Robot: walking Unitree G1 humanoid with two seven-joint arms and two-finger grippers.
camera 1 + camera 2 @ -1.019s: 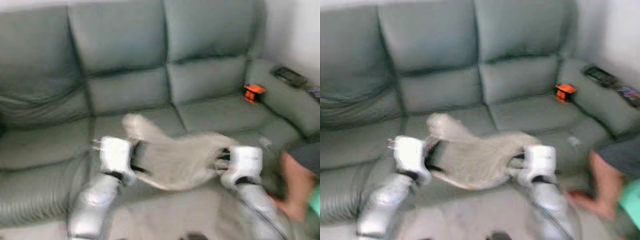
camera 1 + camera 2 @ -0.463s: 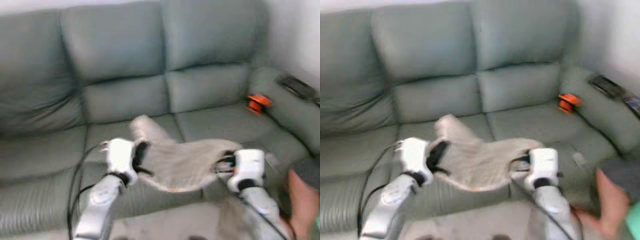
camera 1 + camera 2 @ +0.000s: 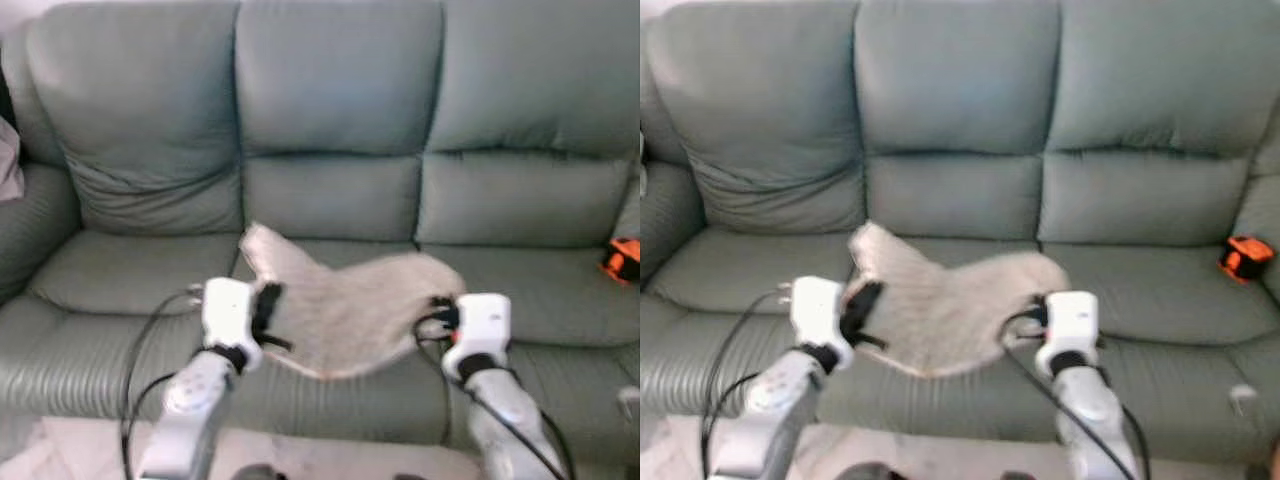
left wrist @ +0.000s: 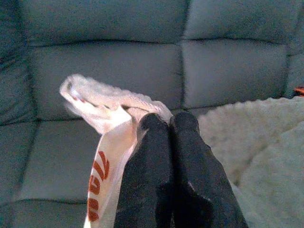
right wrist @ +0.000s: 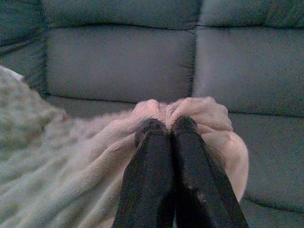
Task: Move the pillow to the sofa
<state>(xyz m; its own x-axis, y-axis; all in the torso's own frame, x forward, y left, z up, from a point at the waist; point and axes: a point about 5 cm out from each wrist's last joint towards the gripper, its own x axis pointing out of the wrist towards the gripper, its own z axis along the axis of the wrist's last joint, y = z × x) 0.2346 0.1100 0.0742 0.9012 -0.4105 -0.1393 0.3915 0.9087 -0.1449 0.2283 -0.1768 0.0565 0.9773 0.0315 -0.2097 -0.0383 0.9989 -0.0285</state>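
Note:
A flat, fuzzy beige pillow hangs in the air in front of the middle seat of a grey-green sofa. My left gripper is shut on the pillow's left edge, and a white label with red letters shows beside its fingers. My right gripper is shut on the pillow's right edge, where the fabric bunches over its fingertips. The pillow is stretched between the two grippers, with one corner sticking up at the upper left.
A small orange object lies on the right seat of the sofa. A pale object rests at the left armrest. Black cables trail from my arms. Light floor lies in front of the sofa.
The camera has turned left and now faces the sofa squarely; the person at the right edge is out of frame. Both grippers keep their hold on the pillow.

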